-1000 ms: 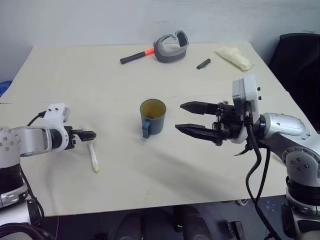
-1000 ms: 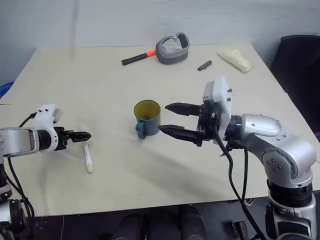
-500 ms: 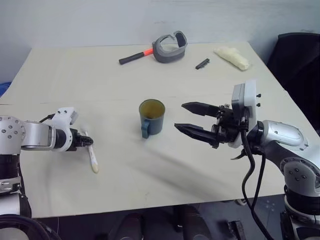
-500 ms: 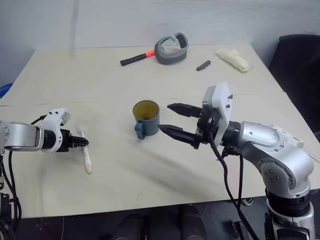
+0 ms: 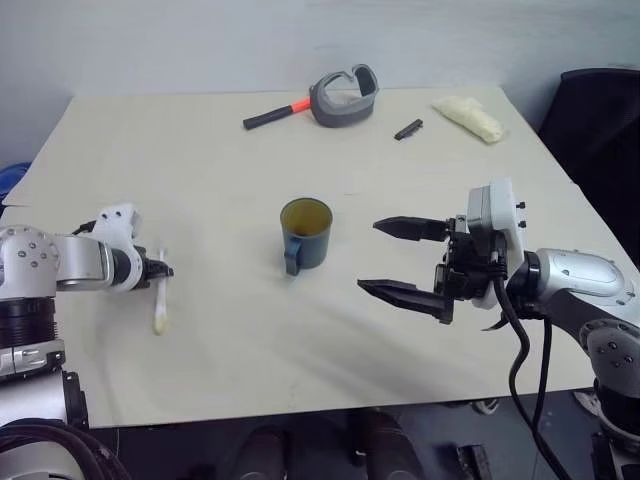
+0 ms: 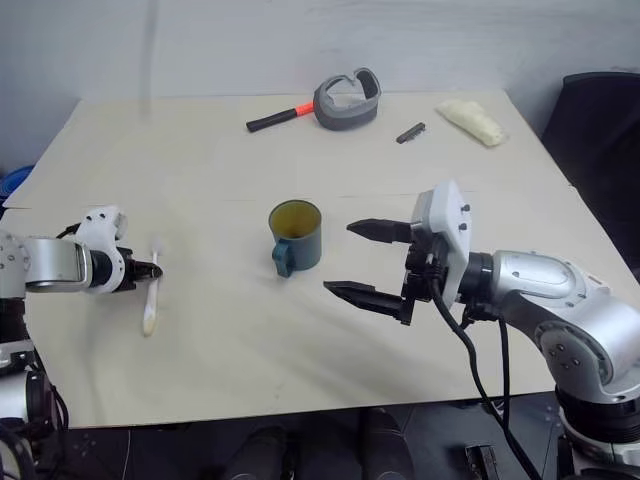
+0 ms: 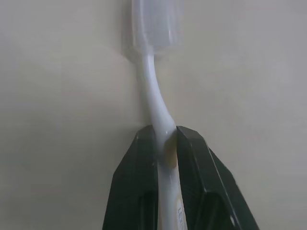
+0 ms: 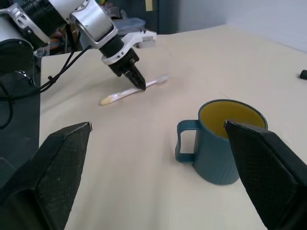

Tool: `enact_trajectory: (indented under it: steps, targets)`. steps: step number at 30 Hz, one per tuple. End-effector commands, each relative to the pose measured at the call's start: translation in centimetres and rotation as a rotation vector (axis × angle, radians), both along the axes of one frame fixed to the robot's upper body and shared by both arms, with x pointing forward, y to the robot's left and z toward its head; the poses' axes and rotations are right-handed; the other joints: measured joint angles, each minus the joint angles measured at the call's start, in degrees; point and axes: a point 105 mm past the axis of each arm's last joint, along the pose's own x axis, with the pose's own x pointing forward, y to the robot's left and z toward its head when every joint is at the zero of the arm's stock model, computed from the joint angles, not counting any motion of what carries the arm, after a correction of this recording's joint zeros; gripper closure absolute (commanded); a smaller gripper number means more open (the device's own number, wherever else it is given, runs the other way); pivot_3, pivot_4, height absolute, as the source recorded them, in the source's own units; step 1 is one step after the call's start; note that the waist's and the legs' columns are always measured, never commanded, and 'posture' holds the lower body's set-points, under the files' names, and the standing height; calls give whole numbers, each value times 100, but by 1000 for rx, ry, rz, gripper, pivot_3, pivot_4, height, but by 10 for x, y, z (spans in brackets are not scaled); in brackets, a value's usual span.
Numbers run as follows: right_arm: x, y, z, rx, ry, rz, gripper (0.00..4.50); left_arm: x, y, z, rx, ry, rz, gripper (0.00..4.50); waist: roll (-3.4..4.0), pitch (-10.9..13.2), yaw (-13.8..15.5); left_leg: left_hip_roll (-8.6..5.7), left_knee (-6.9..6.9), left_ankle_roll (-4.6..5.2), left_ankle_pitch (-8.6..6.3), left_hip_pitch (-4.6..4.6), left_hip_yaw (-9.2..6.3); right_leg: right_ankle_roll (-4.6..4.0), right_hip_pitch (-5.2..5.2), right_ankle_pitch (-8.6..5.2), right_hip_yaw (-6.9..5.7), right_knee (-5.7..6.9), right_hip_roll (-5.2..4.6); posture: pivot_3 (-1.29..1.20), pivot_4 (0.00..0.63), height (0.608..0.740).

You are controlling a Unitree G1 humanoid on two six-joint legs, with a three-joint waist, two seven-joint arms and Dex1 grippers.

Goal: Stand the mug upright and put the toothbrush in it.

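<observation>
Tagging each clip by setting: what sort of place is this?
Probably a lab or workshop test table: a bare pale table holding unrelated props, a mug, a toothbrush and a hammer, with a dark office chair alongside.

Left tool [image 6: 152, 270] grips toothbrush [image 6: 151, 295]; mug [image 6: 296, 236] upright beside wide-spread right tool [image 6: 355, 260].

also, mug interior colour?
Yellowish-olive inside the teal-blue mug; clearest in the right wrist view.

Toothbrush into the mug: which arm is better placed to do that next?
Left, most likely. The left gripper is already shut on the toothbrush, and the mug stands upright. The right gripper is open and holds nothing.
</observation>
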Motion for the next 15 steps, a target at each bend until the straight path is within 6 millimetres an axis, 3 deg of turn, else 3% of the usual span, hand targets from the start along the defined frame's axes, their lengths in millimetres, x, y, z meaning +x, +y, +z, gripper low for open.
enact_trajectory:
  steps: [1, 4, 7, 11, 15]
  targets:
    - [-1, -3, 12, 0, -57, 6, 24, 17, -23, 56, 79, -280, -212, 4172, 0, 0, 0, 0, 0, 1, -2, -6, -1, 1, 0, 1, -2, 0, 0, 0, 150, 740]
    - [1, -6, 17, 3, -45, 8, 24, 21, -71, 121, -38, -603, -490, 4172, 0, 0, 28, 0, 0, 9, -10, -28, -7, 3, -3, 2, -20, -15, -6, 0, 150, 740]
    - [0, -8, 19, 15, 1, 29, 24, 20, -103, 161, -121, -805, -658, 4172, 0, 0, 74, -7, 10, 16, -8, -82, -6, 9, -33, 5, -50, -28, -21, 0, 150, 740]
    - [9, -11, 23, 3, -33, -26, 24, 12, -147, 180, -253, -931, -855, 4172, 1, 0, 107, -4, 10, 30, -16, -79, 45, 9, -32, 5, -105, -35, -29, 0, 150, 740]
    - [14, -12, 25, -3, -42, -58, 24, 7, -181, 175, -326, -960, -971, 4172, 0, 0, 115, -3, 16, 37, -18, -77, 64, 14, -31, 7, -109, -32, -33, 0, 150, 740]
